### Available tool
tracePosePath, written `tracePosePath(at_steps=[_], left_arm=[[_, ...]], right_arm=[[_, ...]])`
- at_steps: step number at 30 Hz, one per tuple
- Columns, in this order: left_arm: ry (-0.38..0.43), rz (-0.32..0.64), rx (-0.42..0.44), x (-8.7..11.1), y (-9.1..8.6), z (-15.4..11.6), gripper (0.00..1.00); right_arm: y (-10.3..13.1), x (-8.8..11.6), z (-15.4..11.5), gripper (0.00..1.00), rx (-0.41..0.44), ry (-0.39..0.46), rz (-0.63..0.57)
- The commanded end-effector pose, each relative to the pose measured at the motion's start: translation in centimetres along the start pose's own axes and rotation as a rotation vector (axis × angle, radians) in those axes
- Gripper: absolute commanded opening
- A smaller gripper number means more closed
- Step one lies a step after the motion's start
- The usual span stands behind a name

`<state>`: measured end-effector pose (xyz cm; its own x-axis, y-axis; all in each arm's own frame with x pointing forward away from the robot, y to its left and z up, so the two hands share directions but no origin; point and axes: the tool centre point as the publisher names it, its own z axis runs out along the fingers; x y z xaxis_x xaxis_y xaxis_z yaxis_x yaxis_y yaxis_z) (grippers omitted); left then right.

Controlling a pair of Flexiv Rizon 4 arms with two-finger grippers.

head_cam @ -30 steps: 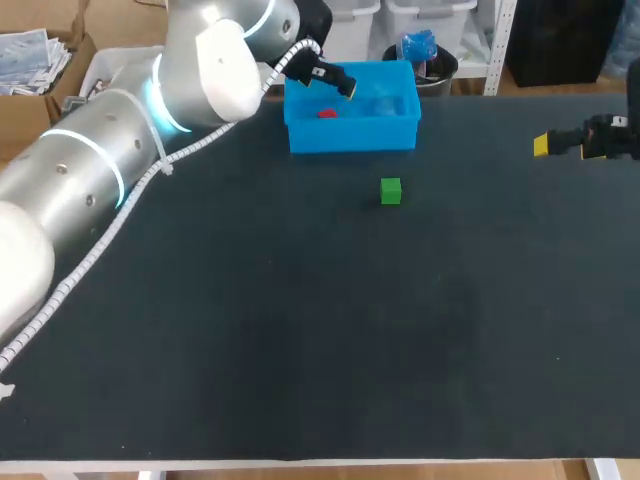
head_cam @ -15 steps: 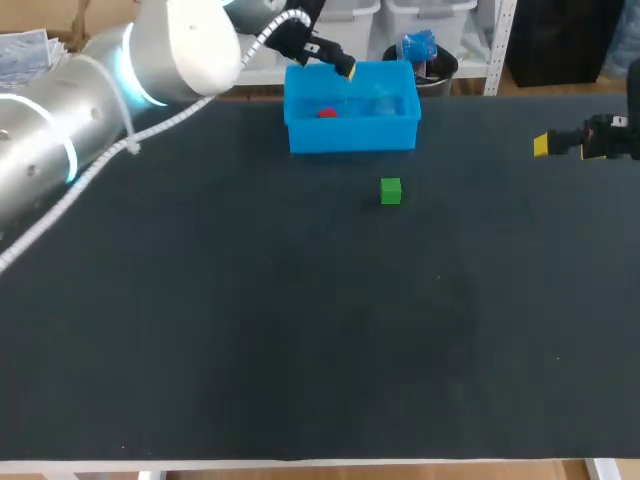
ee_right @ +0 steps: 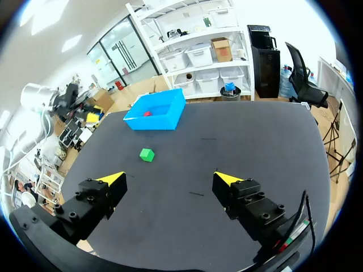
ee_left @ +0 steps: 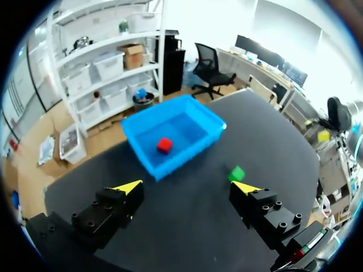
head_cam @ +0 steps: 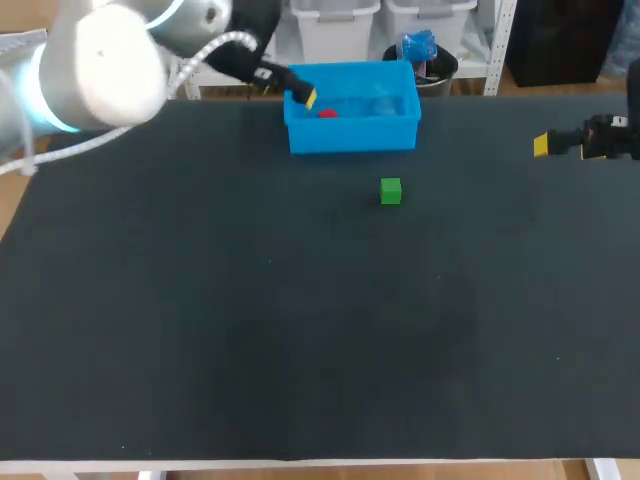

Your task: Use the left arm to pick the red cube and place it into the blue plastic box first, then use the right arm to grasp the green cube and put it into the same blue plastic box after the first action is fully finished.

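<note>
Inside the blue plastic box [head_cam: 350, 135], toward its left end, lies the red cube [head_cam: 327, 113]; the green cube [head_cam: 391, 191] sits on the table [head_cam: 300, 330] in front of the box, apart from it. Overhead, only one yellow tip of the left gripper [ee_left: 188, 187] shows, seemingly over the box's left rim; its wrist view shows both fingers spread wide, pinching nothing. Well right of the box, the right gripper [ee_right: 169, 178] is likewise spread, clear only in its own wrist view.

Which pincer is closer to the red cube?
Left. The left pincer is at the blue box, beside the red cube; the right pincer is far off to its right.
</note>
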<state>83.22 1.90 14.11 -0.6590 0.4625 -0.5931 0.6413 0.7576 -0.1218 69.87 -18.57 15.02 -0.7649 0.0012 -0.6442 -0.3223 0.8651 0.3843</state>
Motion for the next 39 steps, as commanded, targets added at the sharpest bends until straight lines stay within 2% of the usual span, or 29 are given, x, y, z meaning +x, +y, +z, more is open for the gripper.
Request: tracePosePath(at_steps=[1, 7, 13, 21, 29, 35, 39], left_arm=[[-0.323, -0.005, 0.007, 14.6, -0.9, -13.0, 1.0], [-0.309, 0.004, 0.041, 17.4, -1.9, -14.8, 1.0], [-0.28, 0.009, 0.051, 18.4, -1.8, -15.3, 1.0], [-0.255, 0.035, 0.057, 18.0, -1.5, -14.9, 1.0], [-0.24, 0.049, 0.122, 16.8, -1.9, -14.0, 1.0], [-0.221, 0.06, 0.104, 16.5, -2.1, -13.9, 1.0], [-0.221, 0.06, 0.104, 16.5, -2.1, -13.9, 1.0]], right_arm=[[0.0, 0.0, 0.0, 1.0, 0.001, 0.001, 0.0], [0.0, 0.0, 0.0, 1.0, 0.001, 0.001, 0.0], [0.0, 0.0, 0.0, 1.0, 0.001, 0.001, 0.0], [0.0, 0.0, 0.0, 1.0, 0.001, 0.001, 0.0], [0.0, 0.0, 0.0, 1.0, 0.001, 0.001, 0.0], [0.0, 0.0, 0.0, 1.0, 0.001, 0.001, 0.0], [0.9, -1.1, 1.9, 1.0, 0.088, 0.099, -0.039]])
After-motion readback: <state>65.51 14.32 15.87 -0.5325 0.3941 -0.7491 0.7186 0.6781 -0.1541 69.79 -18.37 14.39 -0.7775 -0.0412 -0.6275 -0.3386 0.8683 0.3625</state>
